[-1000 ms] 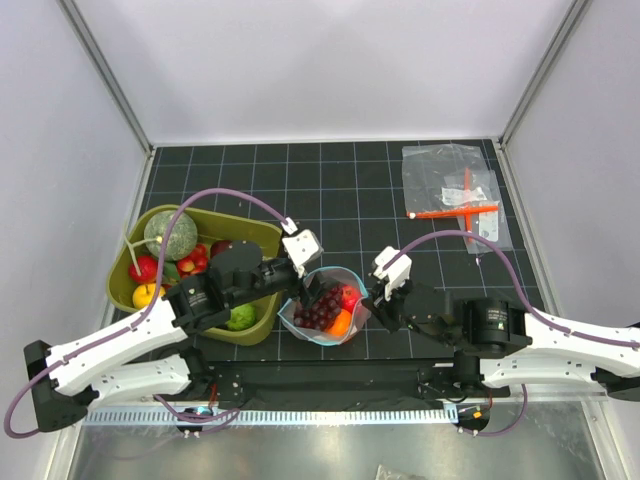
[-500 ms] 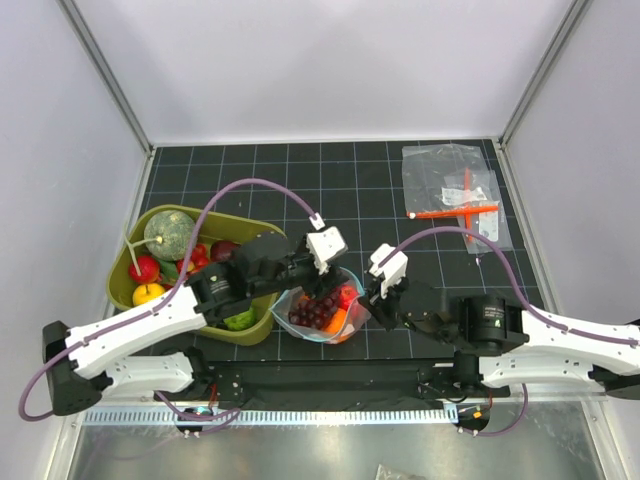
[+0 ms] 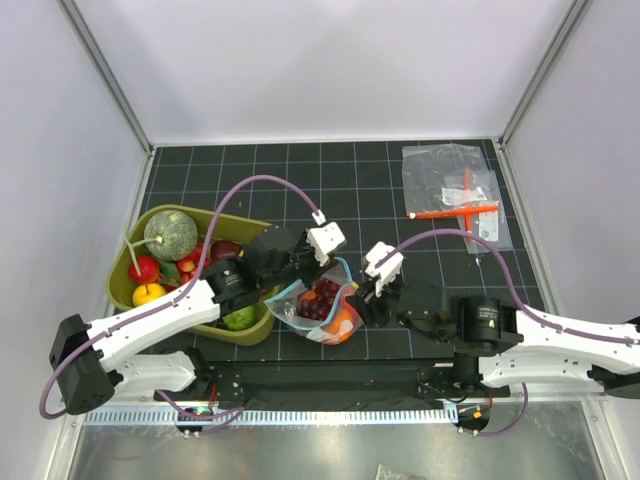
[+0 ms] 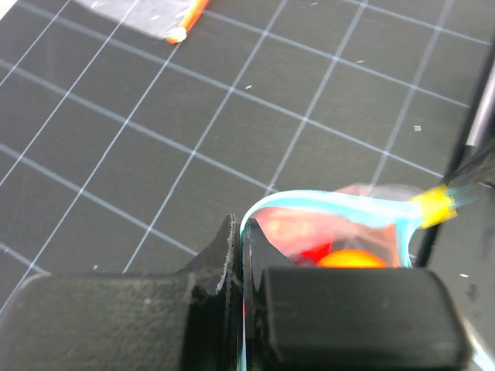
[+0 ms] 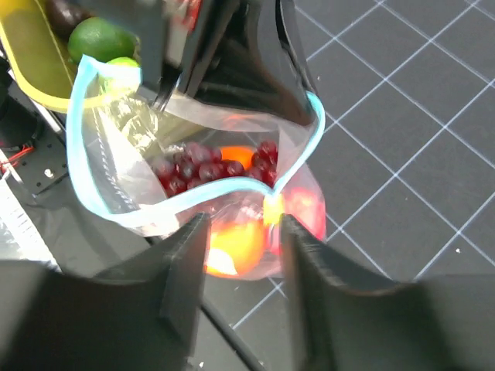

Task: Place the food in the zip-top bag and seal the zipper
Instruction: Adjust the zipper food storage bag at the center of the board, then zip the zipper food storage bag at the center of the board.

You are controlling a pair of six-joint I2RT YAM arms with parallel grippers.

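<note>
The zip-top bag (image 3: 296, 310) stands between the two arms, mouth up. Inside it are dark grapes (image 5: 193, 171), an orange fruit (image 5: 236, 247) and a red fruit (image 5: 305, 207). The teal zipper (image 5: 209, 195) rings the mouth, which gapes open. My left gripper (image 3: 325, 272) is shut on the far zipper strip (image 4: 332, 202); the strip passes between its fingers (image 4: 220, 255). My right gripper (image 5: 244, 224) stands open at the bag's right edge, by the yellow tab (image 5: 272, 210), its fingers (image 5: 189, 255) apart from the plastic.
An olive bin (image 3: 255, 228) at the left holds a grey-green melon (image 3: 170, 235), a lime-like ball (image 5: 97, 39) and other toy fruits. Clear packets with an orange-red tool (image 3: 455, 190) lie at the back right on the black gridded mat.
My left gripper swung right over the bag's far rim and shut on the zipper strip. My right gripper opened and let go of the right edge. The bag's mouth narrowed.
</note>
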